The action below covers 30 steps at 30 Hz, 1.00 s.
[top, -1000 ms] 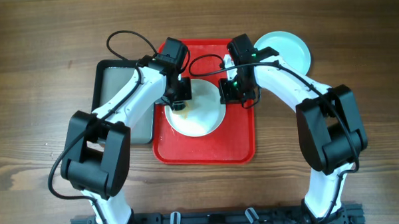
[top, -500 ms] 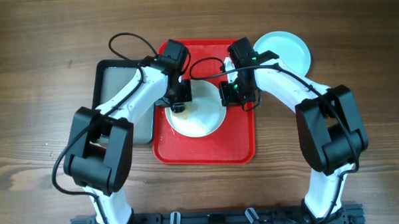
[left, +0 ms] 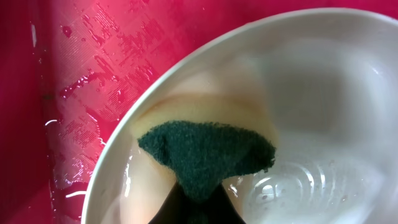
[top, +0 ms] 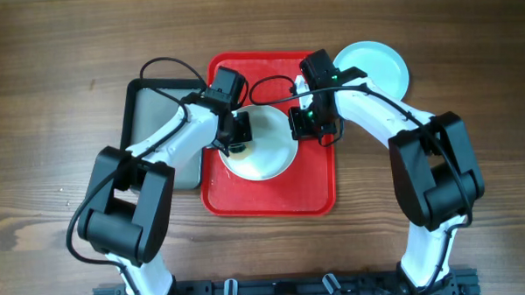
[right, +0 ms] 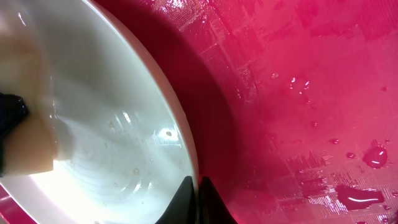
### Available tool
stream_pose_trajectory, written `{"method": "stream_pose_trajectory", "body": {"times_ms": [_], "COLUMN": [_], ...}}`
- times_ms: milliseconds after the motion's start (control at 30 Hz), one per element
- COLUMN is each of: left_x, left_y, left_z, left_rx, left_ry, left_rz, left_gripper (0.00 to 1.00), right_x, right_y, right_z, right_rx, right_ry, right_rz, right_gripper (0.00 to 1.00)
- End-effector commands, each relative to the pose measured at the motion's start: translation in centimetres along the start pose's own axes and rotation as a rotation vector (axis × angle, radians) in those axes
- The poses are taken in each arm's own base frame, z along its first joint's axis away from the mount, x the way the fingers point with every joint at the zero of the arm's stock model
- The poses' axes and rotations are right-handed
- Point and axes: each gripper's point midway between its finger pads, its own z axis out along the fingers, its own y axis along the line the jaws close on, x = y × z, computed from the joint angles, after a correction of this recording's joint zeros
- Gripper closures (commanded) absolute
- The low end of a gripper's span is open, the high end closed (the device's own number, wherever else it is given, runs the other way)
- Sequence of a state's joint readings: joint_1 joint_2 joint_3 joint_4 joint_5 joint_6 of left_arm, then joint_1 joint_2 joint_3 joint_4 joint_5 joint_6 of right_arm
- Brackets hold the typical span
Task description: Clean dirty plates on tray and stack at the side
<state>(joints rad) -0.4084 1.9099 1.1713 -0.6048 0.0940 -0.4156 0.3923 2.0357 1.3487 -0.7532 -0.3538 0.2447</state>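
**Inspector:** Count by item.

**Observer:** Two plates show: one white plate [top: 261, 158] and one aqua plate [top: 380, 63]. Whether another lies under the aqua one cannot be told. There is one red tray [top: 268, 193], one grey tray [top: 149, 106] and one sponge [left: 208, 155].

**Inspector:** Locations?

**Observer:** The white plate lies wet on the red tray. The aqua plate sits off it, on the table [top: 50, 67], by the tray's far right corner. The grey tray lies just beside the red tray's left edge.

**Inspector:** Arm pose and jaws?

**Observer:** Both arms reach inward with elbows out and wrists over the red tray. The left gripper [left: 198, 208] is clenched on the sponge, whose yellow face is pressed inside the white plate near its left rim. The right gripper [right: 198, 190] pinches the white plate's right rim, one finger on each side.
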Motion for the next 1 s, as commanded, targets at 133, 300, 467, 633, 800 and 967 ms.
{"method": "stream_pose_trajectory", "body": {"times_ms": [133,300,467,633,800,967], "left_x": [4.3,4.6,5.2,6.2,6.1,4.4], "left_y": [-0.9,-1.3,-2.2,-4.9,-8.2,-8.9], "left_z": [3.4,3.5,3.6,3.4,2.8,0.8], "left_rx": [-0.01,-0.066,-0.053,0.093,0.273,0.353], "left_ry": [0.1,0.066,0.072,0.138,0.157,0.135], "left_rz": [-0.013,-0.013,0.013,0.028,0.064,0.096], "left_gripper": [0.96,0.96,0.96,0.96,0.96,0.96], "right_x": [0.6,0.6,0.6,0.5,0.5,0.5], "right_y": [0.8,0.8,0.8,0.8,0.8,0.8], "right_z": [0.1,0.1,0.1,0.1,0.1,0.1], "right_rx": [-0.042,-0.042,-0.042,-0.043,-0.043,-0.043], "right_ry": [0.017,0.017,0.016,0.012,0.011,0.009], "right_rz": [0.022,0.022,0.022,0.02,0.02,0.018], "right_gripper": [0.96,0.96,0.96,0.96,0.96,0.96]}}
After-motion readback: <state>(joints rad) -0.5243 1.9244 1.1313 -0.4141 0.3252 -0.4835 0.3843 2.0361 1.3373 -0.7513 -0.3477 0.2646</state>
